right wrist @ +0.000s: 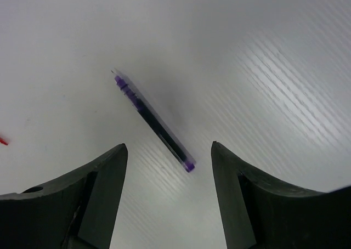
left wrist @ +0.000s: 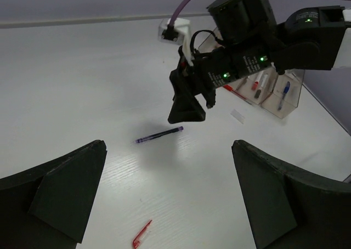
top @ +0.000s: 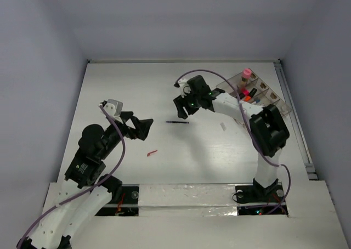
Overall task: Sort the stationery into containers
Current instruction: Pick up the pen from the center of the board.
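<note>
Hovering over dark pen (right wrist: 153,123), right fingers (right wrist: 82,205) apart, tray (top: 272,98) well aside.

In the top view you'll find the tray (top: 277,103) at the upper right of the tabletop (top: 137,84), with the bottle (top: 247,74) standing in its upper-left end compartment. The pen (top: 177,121) lies near frame centre, well left of the tray and just below the right jaws. The short pen (top: 152,152) lies apart from it, down and to the left, below the left jaws. The small piece (top: 223,126) lies right of the pen, below the tray. In your right wrist view the pen (right wrist: 153,121) runs from upper left down towards the gap between the jaws.
</note>
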You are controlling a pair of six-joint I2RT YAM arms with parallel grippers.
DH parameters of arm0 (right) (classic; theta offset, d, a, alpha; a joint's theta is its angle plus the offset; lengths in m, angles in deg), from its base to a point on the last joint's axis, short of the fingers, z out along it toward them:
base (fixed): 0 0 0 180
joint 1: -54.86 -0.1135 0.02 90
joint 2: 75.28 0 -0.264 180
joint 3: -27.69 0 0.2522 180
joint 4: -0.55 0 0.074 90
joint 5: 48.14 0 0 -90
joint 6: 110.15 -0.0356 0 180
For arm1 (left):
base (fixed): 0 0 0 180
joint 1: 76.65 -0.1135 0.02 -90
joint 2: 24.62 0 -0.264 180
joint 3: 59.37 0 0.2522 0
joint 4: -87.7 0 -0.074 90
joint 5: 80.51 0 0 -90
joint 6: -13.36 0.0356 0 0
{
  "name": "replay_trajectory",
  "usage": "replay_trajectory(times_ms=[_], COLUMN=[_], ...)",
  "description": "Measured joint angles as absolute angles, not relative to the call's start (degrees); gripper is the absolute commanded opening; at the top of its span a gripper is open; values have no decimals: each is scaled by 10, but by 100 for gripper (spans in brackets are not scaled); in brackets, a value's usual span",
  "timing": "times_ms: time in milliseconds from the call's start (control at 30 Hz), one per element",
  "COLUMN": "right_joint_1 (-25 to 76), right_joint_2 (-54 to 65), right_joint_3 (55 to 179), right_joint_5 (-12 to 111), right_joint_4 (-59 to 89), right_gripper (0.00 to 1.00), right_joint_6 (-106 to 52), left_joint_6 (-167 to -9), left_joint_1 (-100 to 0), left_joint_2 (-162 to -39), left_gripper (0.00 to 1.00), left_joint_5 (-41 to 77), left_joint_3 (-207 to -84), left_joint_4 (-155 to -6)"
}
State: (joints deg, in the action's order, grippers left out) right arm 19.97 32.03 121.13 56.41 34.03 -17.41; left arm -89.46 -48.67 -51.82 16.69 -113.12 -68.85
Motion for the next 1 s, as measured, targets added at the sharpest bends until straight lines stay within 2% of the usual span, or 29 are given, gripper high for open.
replay_trajectory(times_ms=[200,367,433,500,633,700,733,833,1000], right_joint_1=[146,131,126,124,115,111,109,104,102], right_joint_2=[439,501,508,513,526,526,527,526,517], right_joint_3=[1335,1389,1404,1411,1426,1427,1427,1426,1406], right_joint_5=[535,517,512,509,493,489,487,481,467], right_joint_4=[416,462,470,476,484,484,484,482,453], right_gripper=[68,61,54,51,31,26,16,1,0], right_joint_6=[-98,-65,-55,-50,-42,-42,-42,-48,-81], left_joint_6=[-895,-895,-895,-895,-895,-895,-895,-896,-900], left_joint_1=[-510,-523,-524,-527,-531,-533,-534,-535,-539], left_joint_2=[-537,-545,-548,-552,-556,-558,-558,-563,-580], left_gripper=[99,99,99,99,99,99,99,99,99], left_joint_5=[162,161,161,162,161,161,161,161,167], left_joint_3=[-1131,-1131,-1131,-1131,-1131,-1131,-1131,-1131,-1131], left_joint_4=[-689,-689,-689,-689,-689,-689,-689,-689,-689])
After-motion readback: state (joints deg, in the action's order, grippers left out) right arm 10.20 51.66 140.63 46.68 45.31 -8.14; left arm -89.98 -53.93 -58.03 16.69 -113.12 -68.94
